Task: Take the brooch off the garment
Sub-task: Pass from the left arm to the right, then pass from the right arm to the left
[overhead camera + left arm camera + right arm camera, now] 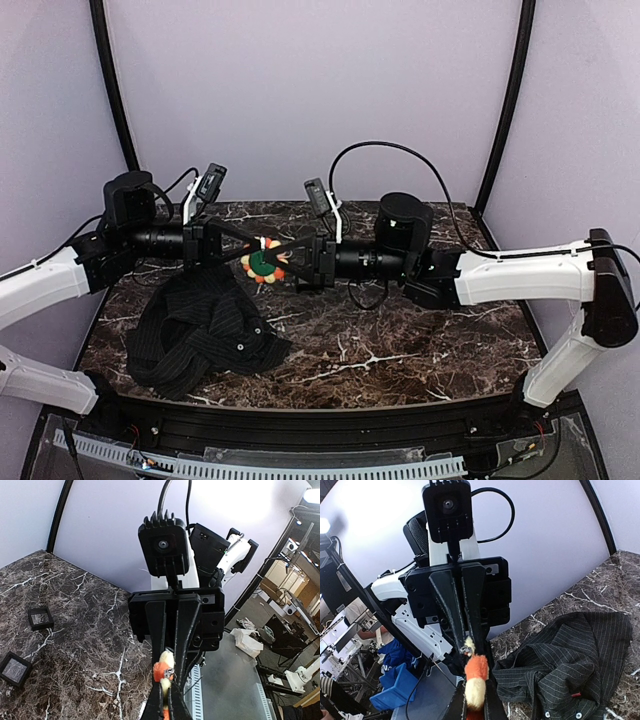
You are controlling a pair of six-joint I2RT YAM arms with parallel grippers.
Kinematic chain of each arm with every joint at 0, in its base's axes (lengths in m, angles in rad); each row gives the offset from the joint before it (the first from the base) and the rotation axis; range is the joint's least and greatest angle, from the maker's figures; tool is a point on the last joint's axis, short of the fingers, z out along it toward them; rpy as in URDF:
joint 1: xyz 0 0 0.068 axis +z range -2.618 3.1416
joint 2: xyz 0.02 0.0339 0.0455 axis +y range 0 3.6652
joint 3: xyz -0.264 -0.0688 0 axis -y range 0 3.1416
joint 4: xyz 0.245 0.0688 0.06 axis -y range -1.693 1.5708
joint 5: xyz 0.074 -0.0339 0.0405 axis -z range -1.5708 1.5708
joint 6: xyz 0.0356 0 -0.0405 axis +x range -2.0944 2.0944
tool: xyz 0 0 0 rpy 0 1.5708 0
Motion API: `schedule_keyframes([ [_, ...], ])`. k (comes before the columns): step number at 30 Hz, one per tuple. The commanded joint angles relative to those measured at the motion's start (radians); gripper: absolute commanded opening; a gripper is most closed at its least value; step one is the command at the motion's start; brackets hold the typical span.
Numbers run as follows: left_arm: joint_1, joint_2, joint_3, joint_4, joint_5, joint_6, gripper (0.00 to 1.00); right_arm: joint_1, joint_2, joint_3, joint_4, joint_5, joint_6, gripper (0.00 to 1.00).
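Desk [400, 340]: dark marble-pattern surface with white veining. The garment [205, 335] lies crumpled at its left near area. A small black square box [40, 618] and a second box [14, 668] rest near each other.

White arm links [520, 275], black joints [403, 222], looping black cables [400, 148]

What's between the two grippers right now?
Only the brooch; the left gripper and right gripper both pinch it in mid-air, seen in the top view.
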Motion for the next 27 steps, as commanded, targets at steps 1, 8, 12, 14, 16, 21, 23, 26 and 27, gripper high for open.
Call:
schedule_keyframes([
  [1, -0.009, 0.021, -0.003, -0.001, 0.038, -0.009, 0.09, -0.009, 0.026, 0.040, -0.016, -0.054, 0.006, 0.00],
  [8, -0.009, 0.031, 0.015, -0.042, 0.042, -0.007, 0.49, -0.052, 0.030, 0.045, -0.022, -0.185, 0.003, 0.00],
  [12, -0.009, 0.038, 0.016, -0.042, 0.047, -0.016, 0.62, -0.073, 0.020, 0.031, 0.001, -0.219, 0.015, 0.00],
  [14, -0.009, 0.039, 0.018, -0.042, 0.050, -0.020, 0.68, -0.083, 0.016, 0.025, 0.016, -0.246, 0.027, 0.00],
  [16, -0.008, 0.040, 0.017, -0.037, 0.051, -0.023, 0.69, -0.085, 0.016, 0.025, 0.015, -0.256, 0.027, 0.00],
  [21, -0.009, 0.059, 0.010, -0.010, 0.072, -0.045, 0.46, -0.086, 0.018, 0.028, -0.001, -0.261, 0.019, 0.00],
  [23, -0.008, 0.068, 0.007, 0.005, 0.079, -0.058, 0.42, -0.086, 0.021, 0.033, -0.012, -0.261, 0.015, 0.00],
  [26, -0.009, 0.074, 0.000, 0.023, 0.088, -0.075, 0.35, -0.085, 0.026, 0.035, -0.023, -0.260, 0.009, 0.00],
  [27, -0.009, 0.077, 0.000, 0.029, 0.090, -0.077, 0.32, -0.085, 0.027, 0.037, -0.027, -0.260, 0.006, 0.00],
])
